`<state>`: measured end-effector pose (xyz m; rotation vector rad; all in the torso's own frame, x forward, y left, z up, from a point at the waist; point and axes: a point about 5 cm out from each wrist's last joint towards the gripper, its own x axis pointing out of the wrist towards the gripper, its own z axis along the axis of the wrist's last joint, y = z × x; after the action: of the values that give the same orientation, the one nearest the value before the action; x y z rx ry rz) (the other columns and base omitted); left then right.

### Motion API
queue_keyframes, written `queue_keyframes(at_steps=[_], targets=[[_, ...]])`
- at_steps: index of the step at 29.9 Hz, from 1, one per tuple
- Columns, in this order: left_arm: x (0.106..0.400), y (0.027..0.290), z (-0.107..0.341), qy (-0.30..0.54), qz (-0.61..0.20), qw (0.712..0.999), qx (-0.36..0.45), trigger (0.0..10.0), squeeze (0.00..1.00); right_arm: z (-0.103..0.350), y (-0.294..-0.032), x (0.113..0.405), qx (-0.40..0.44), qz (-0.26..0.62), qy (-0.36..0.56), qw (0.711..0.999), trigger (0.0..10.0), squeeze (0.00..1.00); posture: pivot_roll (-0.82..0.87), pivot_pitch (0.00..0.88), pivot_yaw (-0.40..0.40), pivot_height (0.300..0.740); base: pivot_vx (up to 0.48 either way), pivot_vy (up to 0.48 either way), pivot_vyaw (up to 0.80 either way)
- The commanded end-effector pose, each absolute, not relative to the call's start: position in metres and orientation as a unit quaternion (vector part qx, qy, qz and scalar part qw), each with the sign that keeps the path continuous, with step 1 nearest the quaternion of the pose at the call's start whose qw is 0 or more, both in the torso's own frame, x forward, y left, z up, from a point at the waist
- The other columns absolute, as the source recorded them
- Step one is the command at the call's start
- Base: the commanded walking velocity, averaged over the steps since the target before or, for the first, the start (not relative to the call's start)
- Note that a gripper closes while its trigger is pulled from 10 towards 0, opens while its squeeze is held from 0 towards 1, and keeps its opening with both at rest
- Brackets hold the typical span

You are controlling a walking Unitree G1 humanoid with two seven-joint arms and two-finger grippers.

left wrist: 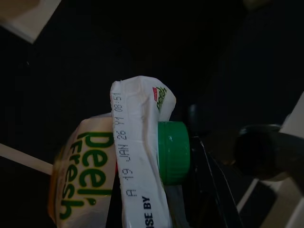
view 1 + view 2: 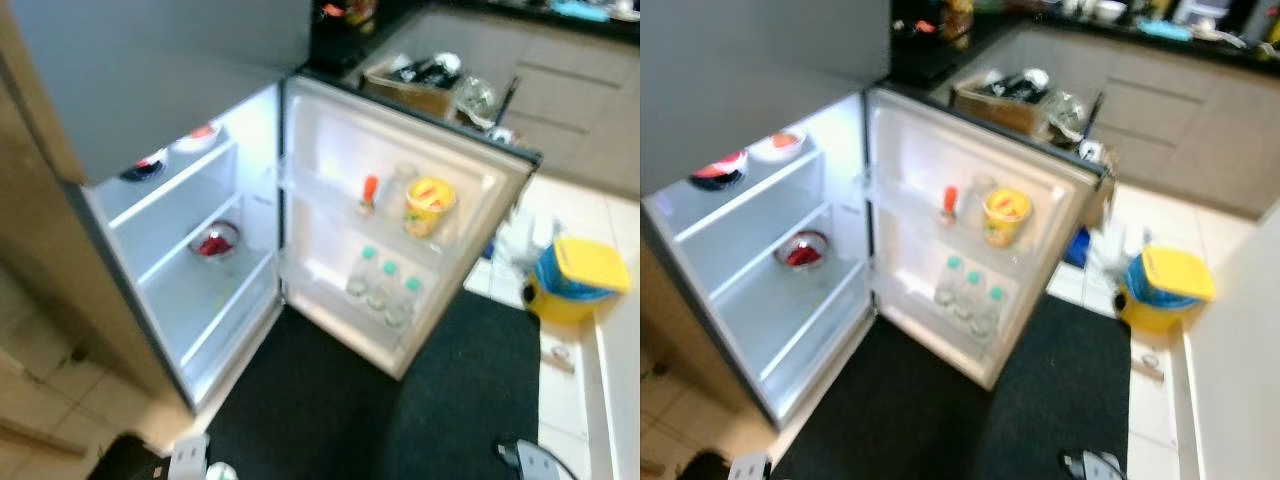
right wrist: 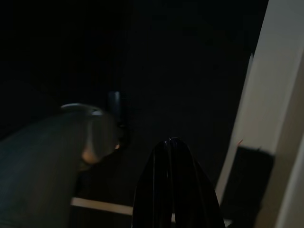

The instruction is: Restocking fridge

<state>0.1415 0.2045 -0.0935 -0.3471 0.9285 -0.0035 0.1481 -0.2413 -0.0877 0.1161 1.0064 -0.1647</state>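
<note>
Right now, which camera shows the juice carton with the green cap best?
The left wrist view: the carton is close, its green cap and printed date readable. The left eye view catches just a bit of it by the bottom edge.

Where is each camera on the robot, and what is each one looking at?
Left eye: on the head, looking down into the open fridge; door bottles.
Right eye: beside it, same fridge, same bottles, yellow bucket.
Left wrist: on the left arm, looking along the left gripper, which holds a juice carton with a green cap.
Right wrist: on the right arm, dark, black fingers together over the dark mat.
</note>
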Motion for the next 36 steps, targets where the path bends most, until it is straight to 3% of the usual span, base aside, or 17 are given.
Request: queue_keyframes(at_steps=[1,17,27,36], targets=[[0.137,0.197,-0.096,0.459,-0.013,0.872,-0.169,10.0,0.0,-0.088,-0.244,0.145,0.05,-0.079,0.485,0.869,10.0,0.0,-0.04,0.09,-0.033,0.74,0.0,0.0,-0.78],[0.137,0.196,-0.097,0.464,-0.015,0.87,-0.165,10.0,0.0,-0.085,-0.237,0.156,0.031,-0.044,0.472,0.88,10.0,0.0,-0.05,0.086,-0.033,0.74,0.0,0.0,-0.78],[0.14,0.197,-0.096,0.463,-0.017,0.872,-0.158,10.0,0.0,-0.087,-0.227,0.153,-0.03,0.046,0.481,0.875,10.0,0.0,-0.05,0.077,-0.035,0.74,0.0,0.0,0.23],[0.141,0.197,-0.096,0.466,-0.017,0.871,-0.157,10.0,0.0,-0.088,-0.229,0.151,-0.029,0.027,0.481,0.876,10.0,0.0,-0.05,0.076,-0.031,0.74,0.0,0.0,0.65]])
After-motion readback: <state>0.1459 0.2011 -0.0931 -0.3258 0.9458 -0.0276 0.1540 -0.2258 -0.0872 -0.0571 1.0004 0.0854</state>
